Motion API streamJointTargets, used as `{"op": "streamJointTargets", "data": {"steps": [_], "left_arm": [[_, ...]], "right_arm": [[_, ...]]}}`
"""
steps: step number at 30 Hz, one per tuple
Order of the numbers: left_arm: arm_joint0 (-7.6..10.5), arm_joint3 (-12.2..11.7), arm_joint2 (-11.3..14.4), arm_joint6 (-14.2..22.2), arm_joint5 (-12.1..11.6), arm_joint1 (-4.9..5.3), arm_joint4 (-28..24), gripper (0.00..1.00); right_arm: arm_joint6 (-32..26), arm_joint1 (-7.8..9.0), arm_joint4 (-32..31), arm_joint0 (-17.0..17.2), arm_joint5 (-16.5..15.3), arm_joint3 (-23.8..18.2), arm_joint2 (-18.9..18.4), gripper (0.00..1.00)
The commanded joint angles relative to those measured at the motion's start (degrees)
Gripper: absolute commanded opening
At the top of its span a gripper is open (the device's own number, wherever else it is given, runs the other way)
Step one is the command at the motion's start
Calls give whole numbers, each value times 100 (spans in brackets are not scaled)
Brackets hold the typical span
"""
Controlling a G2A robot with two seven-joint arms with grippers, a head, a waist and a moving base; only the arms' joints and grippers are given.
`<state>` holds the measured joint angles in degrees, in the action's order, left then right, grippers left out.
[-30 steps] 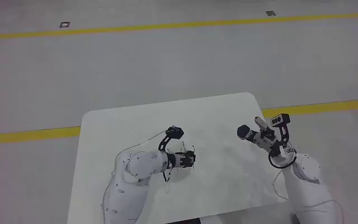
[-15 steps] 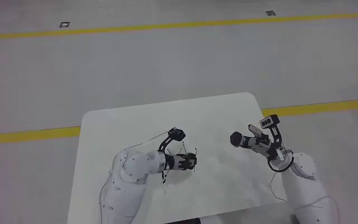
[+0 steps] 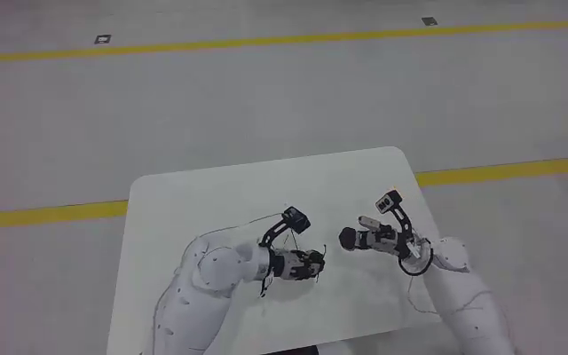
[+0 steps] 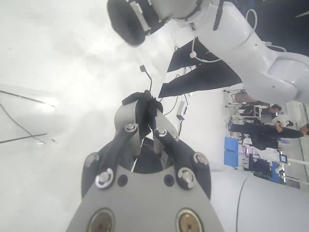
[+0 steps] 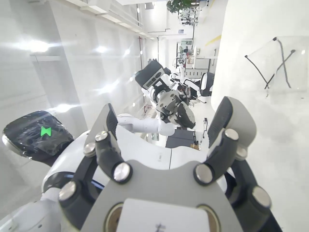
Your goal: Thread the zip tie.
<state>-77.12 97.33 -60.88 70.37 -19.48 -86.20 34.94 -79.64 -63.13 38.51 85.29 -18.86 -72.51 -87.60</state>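
Broadly, the white table [image 3: 222,195] with rounded corners takes up the lower middle of the top view, and both arms are bent in over its near half. The right tool [image 3: 355,232] hangs above the table to the robot's right of centre. It is turned to face the left tool [image 3: 311,264], which sits a little nearer the robot. The two are near each other with a clear gap between them.

In the right wrist view the right tool's fingers [image 5: 111,121] stand wide apart with nothing between them, and the left tool shows through that gap, farther off. The left tool's fingers [image 4: 142,117] are pressed together, pinching the zip tie [image 4: 147,79] at their tips.

A few loose ties [image 5: 281,61], thin and black, lie crossed over one another on the table past the right tool's finger.

The zip tie itself is a thin black strip. One end is caught between the left tool's dark pads, and the rest sticks out past the fingertips with a slight bend. It ends in a small square head that is free in the air. That head points towards the right tool's black pad, which in the left wrist view lies beyond it, apart and not touching.
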Motion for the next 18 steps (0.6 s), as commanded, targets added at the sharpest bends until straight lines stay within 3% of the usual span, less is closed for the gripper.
{"op": "streamJointTargets", "data": {"steps": [1,6,8,12,14,18], "left_arm": [[0,-1,4,-1,0,1,3,0],[-20,-53,15,-58,62,4,-23,0],[10,-220,81,-3,209,14,-455,0],[218,-438,112,215,494,49,-1048,0],[313,-494,105,177,565,84,-992,0],[313,-494,105,177,565,84,-992,0]], "right_arm": [[0,0,7,1,7,2,-3,100],[0,0,7,1,7,2,-3,100],[174,5,-453,-27,96,-29,156,100],[0,-22,-316,-181,5,65,409,100],[0,-13,-257,-245,-62,124,535,100],[0,-11,-238,-250,-62,137,543,100]]}}
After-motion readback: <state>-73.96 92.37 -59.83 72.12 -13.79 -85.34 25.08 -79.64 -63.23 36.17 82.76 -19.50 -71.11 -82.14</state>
